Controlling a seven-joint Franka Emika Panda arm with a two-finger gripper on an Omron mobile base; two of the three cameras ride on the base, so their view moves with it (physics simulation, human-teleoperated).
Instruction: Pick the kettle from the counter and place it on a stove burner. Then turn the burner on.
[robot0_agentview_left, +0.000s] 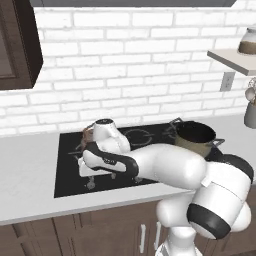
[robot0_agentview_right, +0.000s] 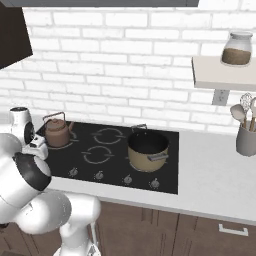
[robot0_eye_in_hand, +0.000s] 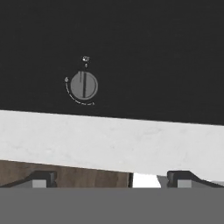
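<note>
Facing knob (robot0_eye_in_hand: 84, 85), markings unreadable

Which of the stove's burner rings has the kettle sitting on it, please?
The rear left ring: the kettle covers it, at the cooktop's far corner from the pot; the two middle rings lie bare.

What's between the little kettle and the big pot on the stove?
In the right base view, just bare black cooktop with two grey ring outlines lies between the kettle and the pot.
</note>
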